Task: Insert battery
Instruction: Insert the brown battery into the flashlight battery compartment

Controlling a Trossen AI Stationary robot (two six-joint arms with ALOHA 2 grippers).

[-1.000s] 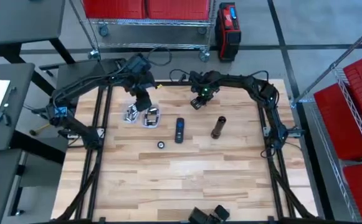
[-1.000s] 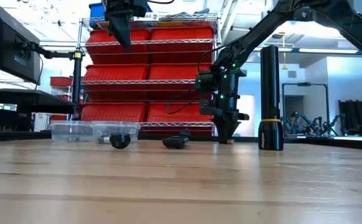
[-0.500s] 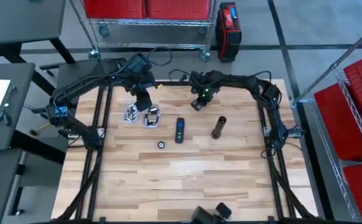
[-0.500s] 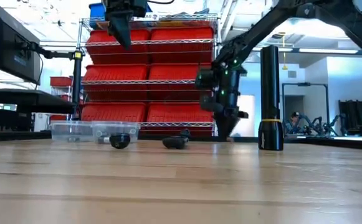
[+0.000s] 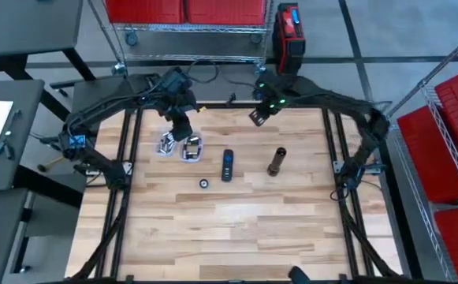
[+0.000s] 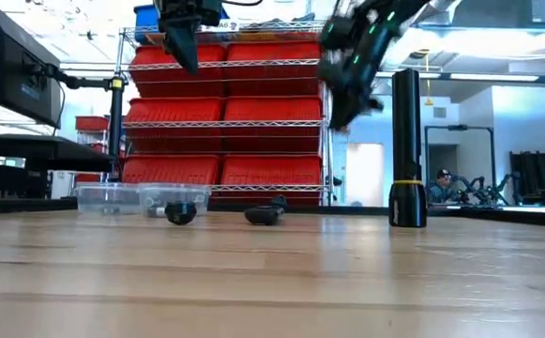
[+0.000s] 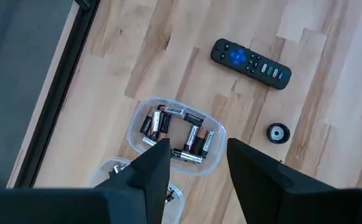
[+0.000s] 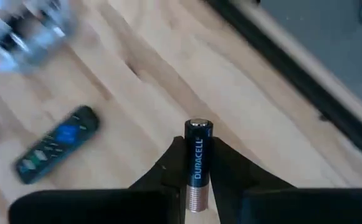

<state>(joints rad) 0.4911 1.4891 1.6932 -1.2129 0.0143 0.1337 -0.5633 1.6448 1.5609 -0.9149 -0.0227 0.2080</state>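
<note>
We log the table point(image 5: 236, 221) first: one wooden top, two arms over its far edge.

Flashlight body point(image 5: 275, 161): one, dark cylinder, standing upright right of centre; in the low view point(image 6: 405, 150) it rises tall with a yellow band near its base; we judge it rigid, top-heavy, easy to tip if nudged at the top, so any insertion wants a steady hold low on the barrel.

Remote point(image 5: 227, 165): one, dark, lying flat at centre, face up; stiff and light, we expect.

Clear tubs point(image 5: 191, 148): two, side by side, left of the remote; the left wrist view shows loose batteries point(image 7: 174, 134) in one, several, overlapping so we cannot count them exactly.

Small round cap point(image 5: 203, 183): one, near side of the remote, apart from it.

Battery point(image 8: 195, 165): one in hand, a Duracell cell; stiff, smooth-skinned, light, prone to swivel if pinched at one end; mid-body is the sound place to grip, and that is where it sits now.

Right gripper point(image 8: 196, 186): raised above the far edge, well clear of the wood; fingers closed snugly on the battery, silver end pointing forward.

Left gripper point(image 7: 196, 165): hanging over the tubs, fingers parted, holding nothing.
</note>
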